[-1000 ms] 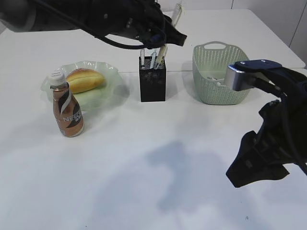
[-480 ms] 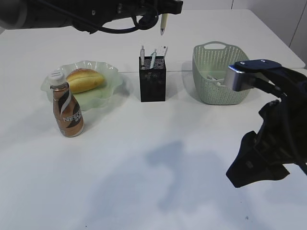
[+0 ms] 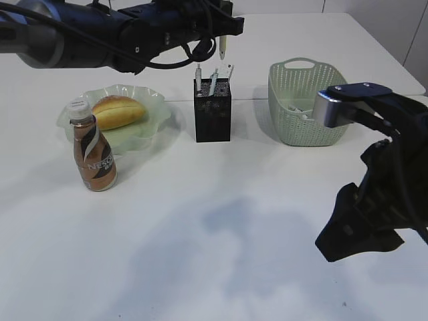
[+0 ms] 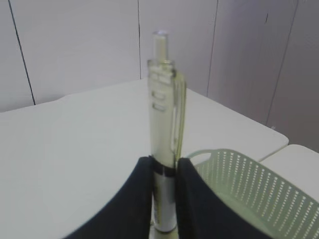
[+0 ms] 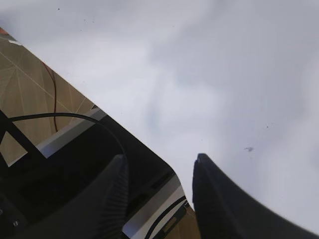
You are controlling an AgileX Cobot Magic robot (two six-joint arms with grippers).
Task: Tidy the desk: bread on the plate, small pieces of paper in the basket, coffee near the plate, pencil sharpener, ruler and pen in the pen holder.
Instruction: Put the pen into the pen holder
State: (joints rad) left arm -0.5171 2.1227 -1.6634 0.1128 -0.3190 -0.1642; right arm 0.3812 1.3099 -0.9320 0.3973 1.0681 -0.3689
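My left gripper [image 3: 223, 31] is shut on a pale translucent pen [image 3: 222, 45], which hangs tip down above the black mesh pen holder [image 3: 212, 114]. In the left wrist view the fingers clamp the pen [image 4: 162, 99] at my left gripper [image 4: 163, 162]. A pen and a clear ruler [image 3: 229, 71] stand in the holder. Bread [image 3: 119, 111] lies on the green plate [image 3: 144, 137], and the coffee bottle [image 3: 95, 155] stands just in front of it. Paper pieces [image 3: 299, 111] lie in the green basket [image 3: 304, 127]. My right gripper [image 5: 159, 160] is open and empty. The pencil sharpener is out of view.
The right arm [image 3: 374, 200] hangs low at the table's right front edge. In the right wrist view the table edge [image 5: 124, 134] and the frame below it show under the fingers. The basket rim [image 4: 249, 174] shows right of the pen.
The left arm rose a little higher over the holder with the pen, which turned upright. Over the last half second it shifted slightly left and down. The right arm stayed still.
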